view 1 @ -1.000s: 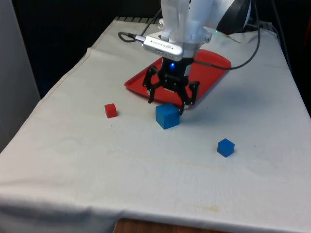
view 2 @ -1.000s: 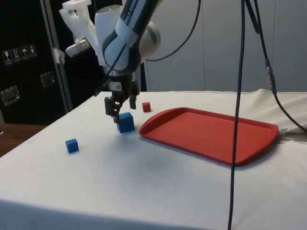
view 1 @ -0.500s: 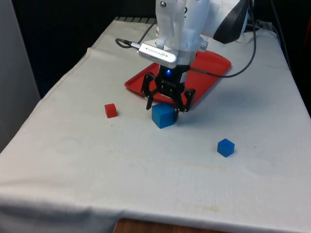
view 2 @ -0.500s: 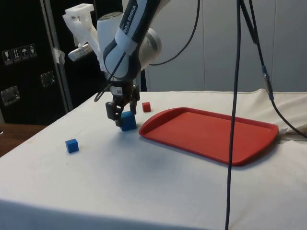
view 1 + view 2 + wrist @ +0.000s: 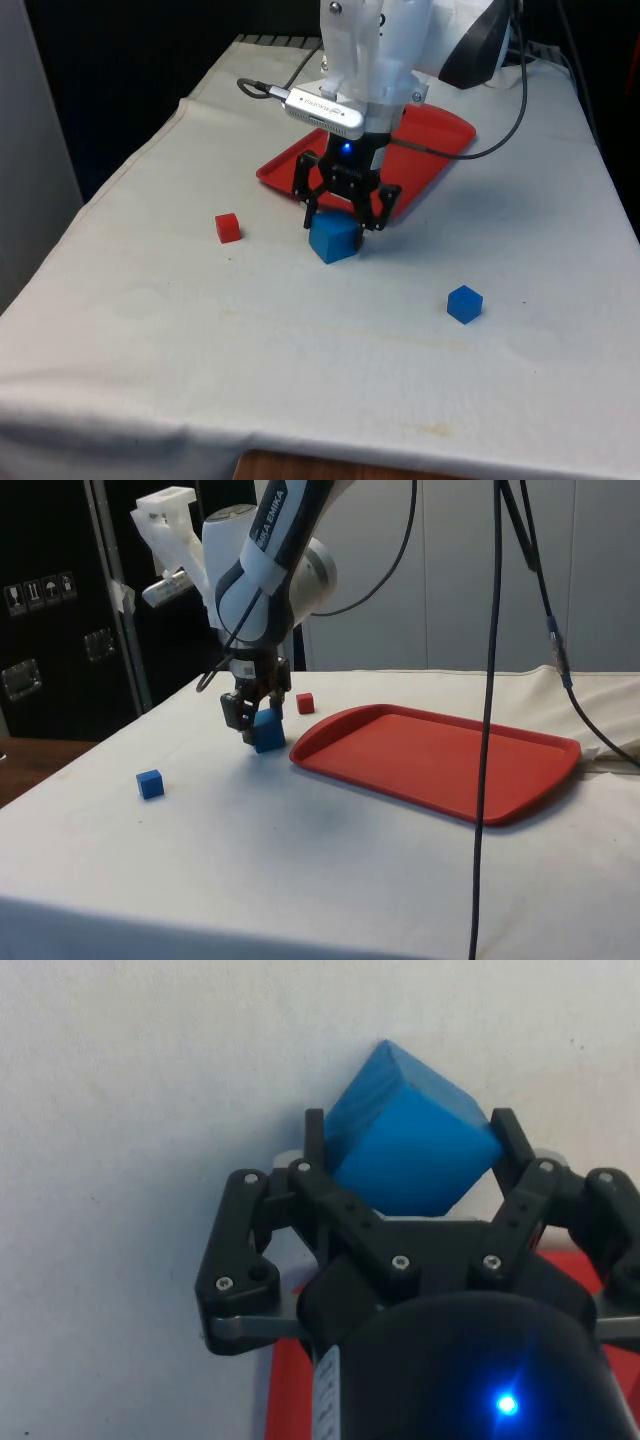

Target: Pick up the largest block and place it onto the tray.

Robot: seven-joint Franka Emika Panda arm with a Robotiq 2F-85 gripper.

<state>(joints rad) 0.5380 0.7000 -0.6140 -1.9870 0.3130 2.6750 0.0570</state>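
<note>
The largest block (image 5: 334, 240), a blue cube, rests on the white cloth just in front of the red tray (image 5: 440, 125). My gripper (image 5: 340, 222) stands slightly tilted over it, and its two fingers press against opposite sides of the cube. The wrist view has the blue cube (image 5: 410, 1145) wedged between the fingertips (image 5: 315, 1125), turned a little askew. From the side, the gripper (image 5: 255, 720) holds the cube (image 5: 267, 732) low, close beside the tray's near corner (image 5: 310, 745).
A small red block (image 5: 228, 228) lies to the front view's left of the gripper. A small blue block (image 5: 464, 303) lies nearer the front edge, toward the front view's right. A black cable hangs over the tray's far side.
The fingers have come together from wide open onto the sides of the large blue block. The gripper has sunk lower around it, and the cube has shifted slightly to the front view's left.
</note>
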